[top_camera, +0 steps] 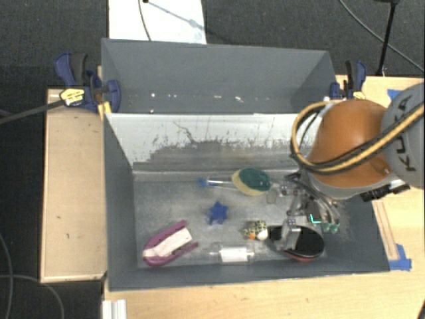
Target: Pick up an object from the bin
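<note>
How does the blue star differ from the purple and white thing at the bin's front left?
The blue star is one colour and pointed; the purple and white thing is two-coloured, long and rounded. The star is smaller than the purple and white thing. The star lies mid-floor, the purple and white thing nearer the front wall. Both lie loose on the bin's floor, apart from the pincer.

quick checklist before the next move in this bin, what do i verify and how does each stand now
1. The gripper is over the black round thing with a red rim, front right of the bin: ok.
2. Anything held: cannot tell.
3. The small multicoloured thing clear of the gripper: not ok, it lies right beside it.
4. The blue star and the purple-and-white thing out of the way: ok.
5. Room to the bin's front wall: cannot tell.
</note>
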Tool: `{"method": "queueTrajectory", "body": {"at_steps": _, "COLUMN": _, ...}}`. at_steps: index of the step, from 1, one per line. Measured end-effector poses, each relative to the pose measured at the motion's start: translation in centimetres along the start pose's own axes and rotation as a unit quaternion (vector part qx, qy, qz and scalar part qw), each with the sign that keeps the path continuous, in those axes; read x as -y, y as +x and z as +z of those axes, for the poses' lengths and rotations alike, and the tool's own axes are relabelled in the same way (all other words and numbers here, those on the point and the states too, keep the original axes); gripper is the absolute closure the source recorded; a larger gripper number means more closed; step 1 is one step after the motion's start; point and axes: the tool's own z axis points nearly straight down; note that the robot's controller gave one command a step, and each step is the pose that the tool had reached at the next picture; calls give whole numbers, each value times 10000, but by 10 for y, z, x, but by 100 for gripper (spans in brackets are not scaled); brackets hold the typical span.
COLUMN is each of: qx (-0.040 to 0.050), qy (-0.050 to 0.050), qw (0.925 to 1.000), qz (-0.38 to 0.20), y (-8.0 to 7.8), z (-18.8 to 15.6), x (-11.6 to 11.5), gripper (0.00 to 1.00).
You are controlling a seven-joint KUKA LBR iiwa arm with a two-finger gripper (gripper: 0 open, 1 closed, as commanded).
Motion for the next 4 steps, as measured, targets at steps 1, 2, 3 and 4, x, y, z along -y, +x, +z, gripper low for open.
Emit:
{"method": "queueTrajectory", "body": {"at_steps": 1, "qx": 54, "qy": 7, "qw": 9983, "qz": -579, "y": 2, "z": 108, "x": 60, "gripper": 0}}
{"method": "queueTrajectory", "body": {"at_steps": 2, "qx": 57, "qy": 26, "qw": 9942, "qz": -1077, "y": -14, "z": 74, "x": 125, "gripper": 0}}
{"method": "queueTrajectory", "body": {"at_steps": 3, "qx": 53, "qy": 1, "qw": 9996, "qz": -290, "y": -25, "z": 69, "x": 89, "gripper": 0}}
{"method": "queueTrajectory", "body": {"at_steps": 4, "qx": 49, "qy": -10, "qw": 9937, "qz": 1120, "y": -28, "z": 105, "x": 70, "gripper": 0}}
